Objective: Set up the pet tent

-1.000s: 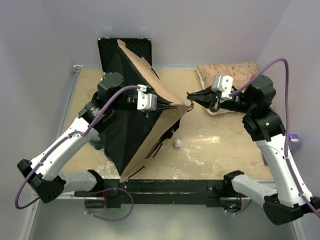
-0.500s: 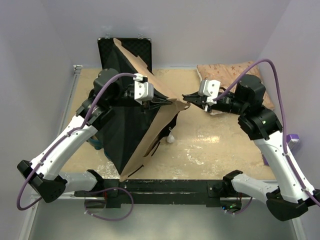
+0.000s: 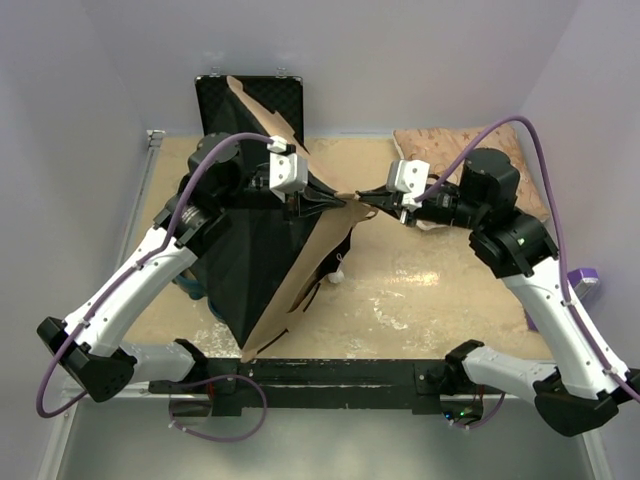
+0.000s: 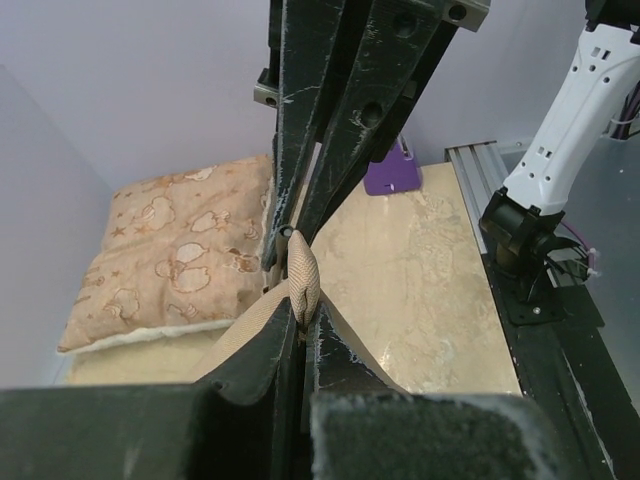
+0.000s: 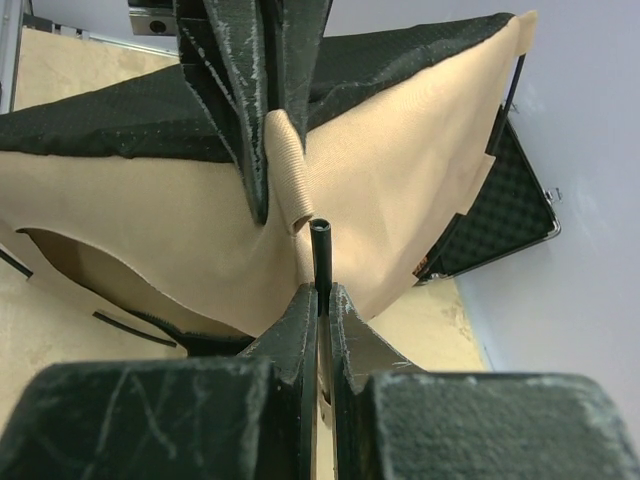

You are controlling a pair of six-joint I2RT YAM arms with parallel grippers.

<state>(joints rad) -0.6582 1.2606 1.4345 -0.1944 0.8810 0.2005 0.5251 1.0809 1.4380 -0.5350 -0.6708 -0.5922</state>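
The pet tent (image 3: 300, 240), tan canvas with black lining, hangs lifted above the table's left middle, half unfolded. My left gripper (image 3: 345, 203) is shut on a ribbed tan webbing loop (image 4: 302, 280) at the tent's top corner. My right gripper (image 3: 368, 197) faces it from the right, almost touching, and is shut on the end of a thin black pole (image 5: 320, 258) that sticks up just beside the loop (image 5: 290, 170). The white pom-pom (image 3: 340, 272) dangles under the canvas. The arched doorway edge (image 5: 90, 270) shows in the right wrist view.
An open black foam-lined case (image 3: 250, 105) stands at the back left behind the tent. The beige patterned pillow (image 3: 455, 145) lies at the back right, behind the right arm. A purple object (image 3: 585, 283) sits at the right edge.
Both grippers moved only slightly, and the tent's top corner stayed lifted. The pom-pom swung left under the canvas. The grippers came closer together.
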